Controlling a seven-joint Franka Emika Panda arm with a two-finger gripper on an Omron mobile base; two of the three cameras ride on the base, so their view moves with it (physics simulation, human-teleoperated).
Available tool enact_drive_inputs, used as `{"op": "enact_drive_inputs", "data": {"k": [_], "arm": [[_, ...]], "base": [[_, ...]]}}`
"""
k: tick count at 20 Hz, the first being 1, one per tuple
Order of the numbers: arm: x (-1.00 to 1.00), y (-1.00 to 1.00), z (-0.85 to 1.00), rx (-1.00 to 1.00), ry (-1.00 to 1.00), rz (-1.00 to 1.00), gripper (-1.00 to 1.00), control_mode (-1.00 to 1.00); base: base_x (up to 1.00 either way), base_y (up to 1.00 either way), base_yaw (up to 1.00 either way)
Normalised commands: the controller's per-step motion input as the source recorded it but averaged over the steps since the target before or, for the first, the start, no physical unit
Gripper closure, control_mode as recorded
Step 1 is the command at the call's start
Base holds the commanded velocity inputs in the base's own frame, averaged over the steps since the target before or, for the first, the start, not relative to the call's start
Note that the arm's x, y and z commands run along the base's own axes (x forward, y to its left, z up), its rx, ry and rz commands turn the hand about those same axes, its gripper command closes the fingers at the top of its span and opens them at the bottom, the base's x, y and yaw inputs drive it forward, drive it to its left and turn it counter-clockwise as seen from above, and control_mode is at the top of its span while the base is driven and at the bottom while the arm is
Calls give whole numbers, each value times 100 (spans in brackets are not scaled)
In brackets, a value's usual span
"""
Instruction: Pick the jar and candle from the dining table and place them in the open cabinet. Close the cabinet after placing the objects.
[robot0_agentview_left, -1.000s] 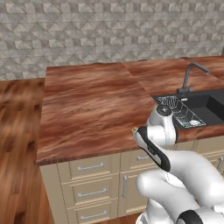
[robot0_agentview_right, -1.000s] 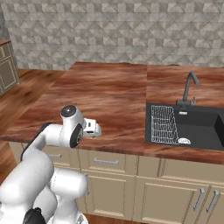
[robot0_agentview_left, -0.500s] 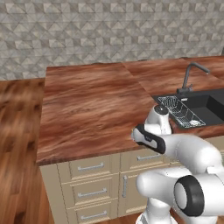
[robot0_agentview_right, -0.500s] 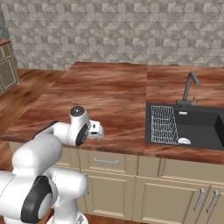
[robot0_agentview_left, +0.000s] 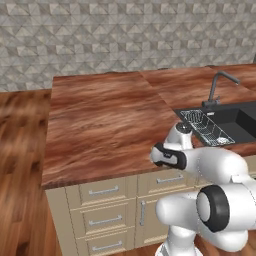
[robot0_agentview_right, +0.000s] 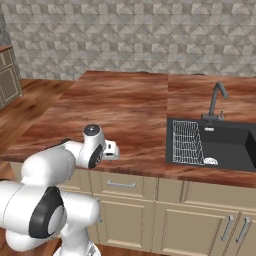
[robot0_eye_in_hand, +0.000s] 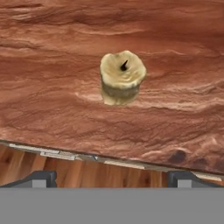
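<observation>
We see the candle (robot0_eye_in_hand: 123, 77) standing upright on the dining table (robot0_agentview_left: 100, 125), a little in from the table's near edge, with bare reddish wood all around it and its dark wick at the centre of its pale top. In the hand view the gripper (robot0_eye_in_hand: 111, 178) sits above that near edge, with the candle ahead of it and apart from it; its fingertips (robot0_eye_in_hand: 41, 178) are spread wide, released, with nothing between them. In both base views the arm folds low over the table's front edge, above the beige drawer fronts (robot0_agentview_left: 102, 205). Off to the table's right we see the black sink (robot0_agentview_right: 220, 145) with a wire rack (robot0_agentview_right: 187, 142) inside it and a faucet (robot0_agentview_right: 216, 100) behind it.
</observation>
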Motion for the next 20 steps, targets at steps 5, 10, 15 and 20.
{"op": "enact_drive_inputs", "data": {"k": [5,10,15,20], "arm": [[30,1,-10,0,0,0,-100,-100],[30,2,-4,0,0,0,-100,-100],[14,2,-10,0,0,0,-100,-100],[7,0,-20,0,0,1,-100,-100]], "base": [[0,0,0],[0,0,0],[0,0,0],[0,0,0]]}}
